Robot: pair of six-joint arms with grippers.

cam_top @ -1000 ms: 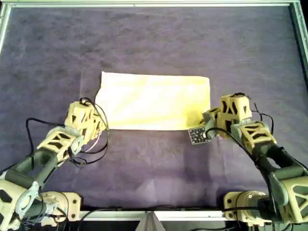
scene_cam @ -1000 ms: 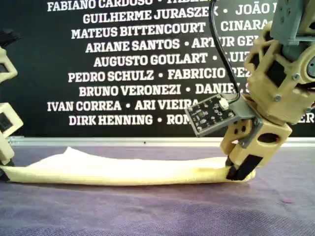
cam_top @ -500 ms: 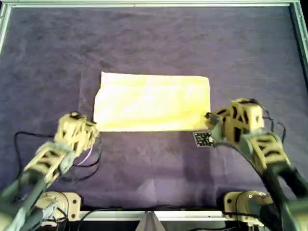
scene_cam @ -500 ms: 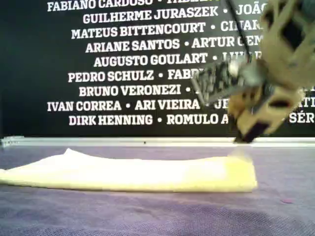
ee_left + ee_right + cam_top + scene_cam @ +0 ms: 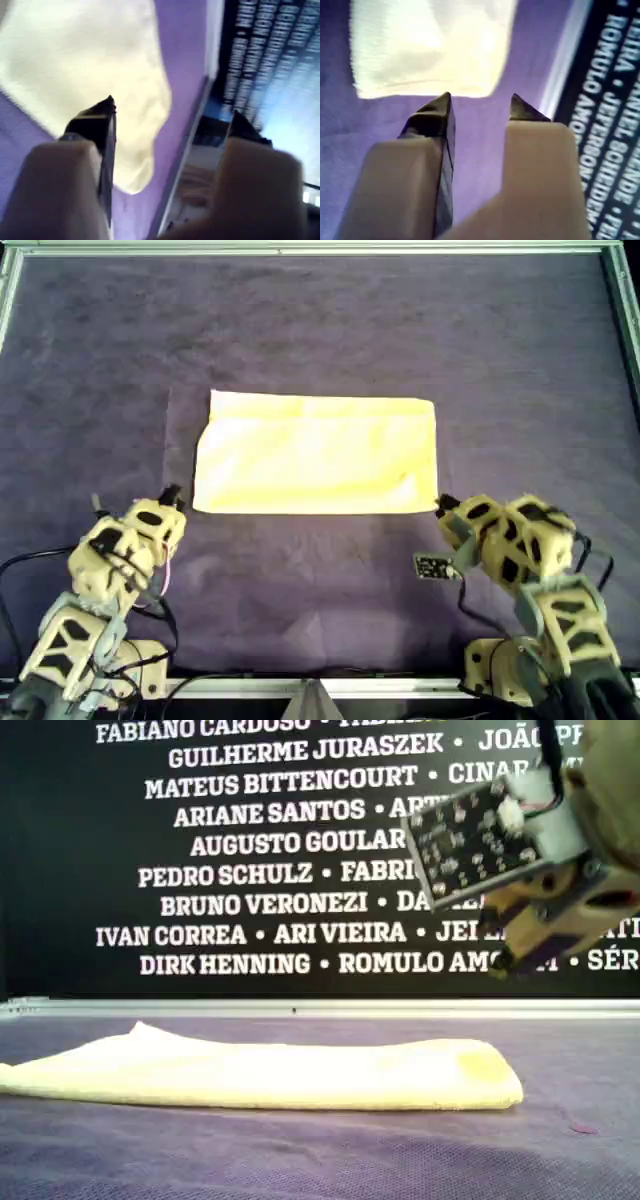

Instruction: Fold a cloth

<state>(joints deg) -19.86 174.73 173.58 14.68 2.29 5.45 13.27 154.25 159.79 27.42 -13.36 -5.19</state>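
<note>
The pale yellow cloth [image 5: 315, 452] lies folded as a flat rectangle on the purple mat; it also shows in the exterior view [image 5: 280, 1072]. My first gripper [image 5: 170, 496] is open and empty, just off the cloth's near corner at the overhead view's left. Its wrist view [image 5: 171, 107] shows the jaws wide apart with the cloth [image 5: 85, 60] beyond them. My second gripper [image 5: 442, 506] is open and empty, off the near corner at the overhead view's right. Its jaws [image 5: 480, 96] stand apart before the cloth's edge [image 5: 430, 45]. In the exterior view it [image 5: 508, 960] hangs blurred above the cloth.
The purple mat [image 5: 320, 320] covers the table inside a metal rail [image 5: 300, 248]. A black banner with white names [image 5: 250, 840] stands behind the far rail. A small circuit board [image 5: 432, 567] sticks out from the second arm's wrist.
Both grippers have let go of the cloth's near corners, lifted and drawn back toward the overhead view's bottom. The cloth has settled flat and folded.
</note>
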